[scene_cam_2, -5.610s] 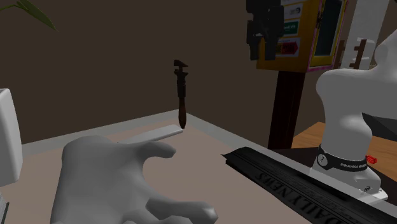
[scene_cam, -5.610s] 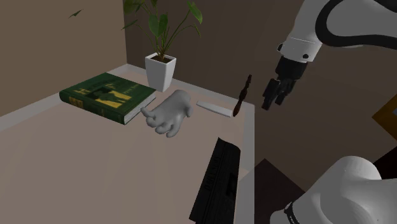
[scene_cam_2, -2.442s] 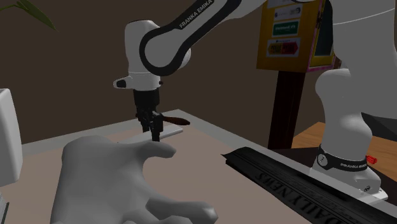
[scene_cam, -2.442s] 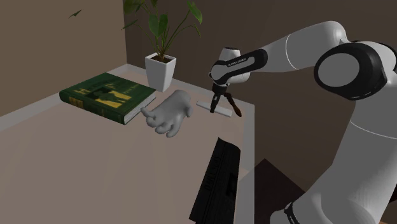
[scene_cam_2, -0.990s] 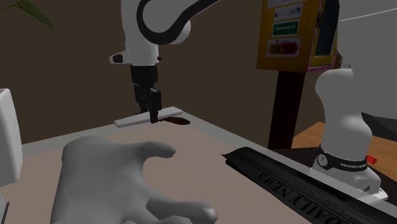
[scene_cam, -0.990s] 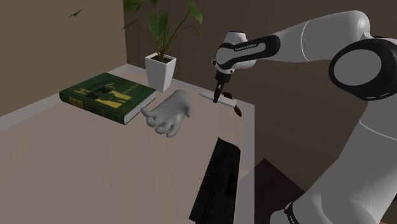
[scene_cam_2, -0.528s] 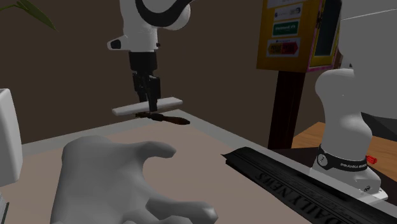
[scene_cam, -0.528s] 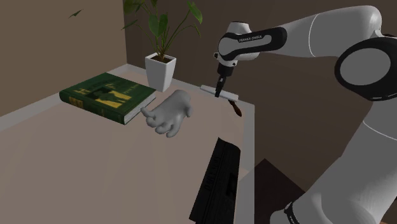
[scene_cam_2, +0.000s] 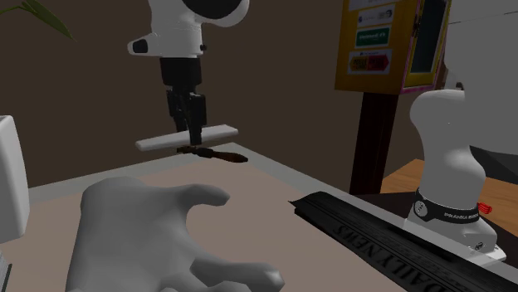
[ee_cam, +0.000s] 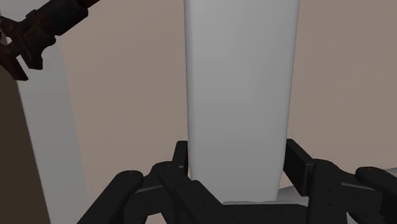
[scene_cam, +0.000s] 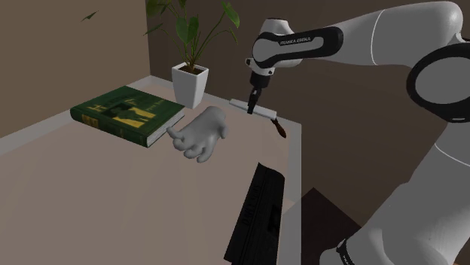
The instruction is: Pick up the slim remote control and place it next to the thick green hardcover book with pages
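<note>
The slim remote (scene_cam: 257, 107) is a plain pale grey bar, held level in the air above the table's far corner. My gripper (scene_cam: 251, 105) is shut on its middle, pointing straight down. In the second exterior view the remote (scene_cam_2: 162, 140) hangs a little above the table with the gripper (scene_cam_2: 195, 136) clasped around it. The wrist view has the remote (ee_cam: 242, 95) running up between my black fingers (ee_cam: 179, 167). The thick green hardcover book (scene_cam: 126, 112) lies flat at the shoulder view's left, well away from the remote.
A dark rusty wrench (scene_cam: 279, 128) lies on the table edge just below the remote. A grey hand model (scene_cam: 201, 134) lies between remote and book. A white potted plant (scene_cam: 189, 81) stands behind the book. A black folded newspaper (scene_cam: 256, 214) rests by the stand.
The remote has gone up off the table in my shut gripper and drifted slightly toward the shoulder view's left. The wrench has toppled and now lies on the table edge.
</note>
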Controlling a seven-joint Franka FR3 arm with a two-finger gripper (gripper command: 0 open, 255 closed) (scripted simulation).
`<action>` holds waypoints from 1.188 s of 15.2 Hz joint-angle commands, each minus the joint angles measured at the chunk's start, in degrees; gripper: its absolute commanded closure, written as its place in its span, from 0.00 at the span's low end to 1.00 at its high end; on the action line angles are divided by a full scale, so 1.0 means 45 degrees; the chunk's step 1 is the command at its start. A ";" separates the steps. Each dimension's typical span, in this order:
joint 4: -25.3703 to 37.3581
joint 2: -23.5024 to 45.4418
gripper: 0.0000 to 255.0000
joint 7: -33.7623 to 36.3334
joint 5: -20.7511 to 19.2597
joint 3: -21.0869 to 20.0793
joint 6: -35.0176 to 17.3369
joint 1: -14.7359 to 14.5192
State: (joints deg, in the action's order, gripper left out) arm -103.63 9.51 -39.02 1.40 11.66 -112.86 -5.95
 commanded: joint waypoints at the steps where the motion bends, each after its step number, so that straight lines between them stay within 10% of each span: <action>1: -0.0167 -0.0148 1.00 0.0654 -0.0072 -0.0249 -0.0027 -0.0372; 18: 0.1312 0.0878 1.00 0.5475 -0.0343 -0.2200 0.0443 -0.3153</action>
State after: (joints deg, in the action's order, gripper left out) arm -98.63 12.99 -15.89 -0.11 2.37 -111.36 -19.23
